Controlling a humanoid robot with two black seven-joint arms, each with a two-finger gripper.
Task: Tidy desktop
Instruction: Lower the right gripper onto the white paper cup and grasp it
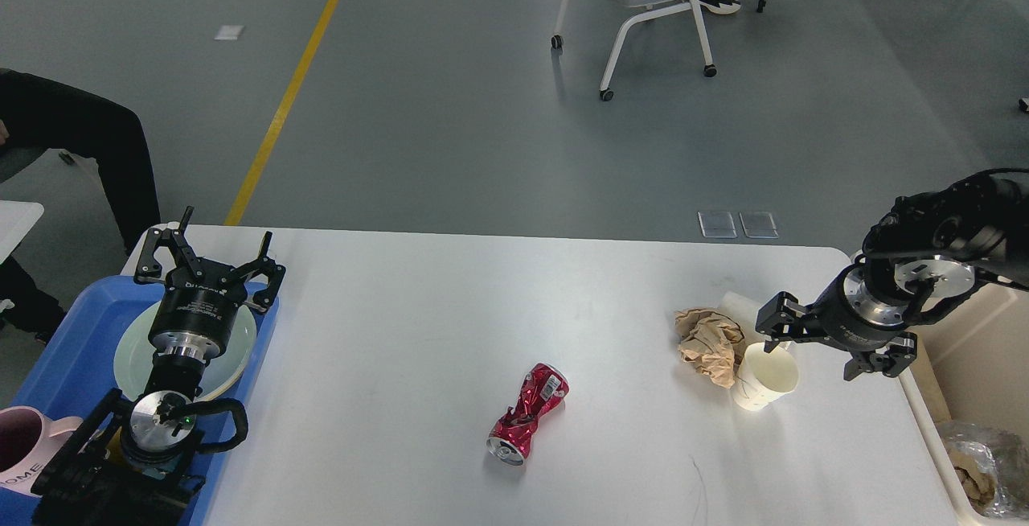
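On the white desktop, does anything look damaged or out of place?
Yes. On the desktop, a red can lies on its side, crushed in the middle. Further right, a paper cup stands beside a crumpled brown paper.
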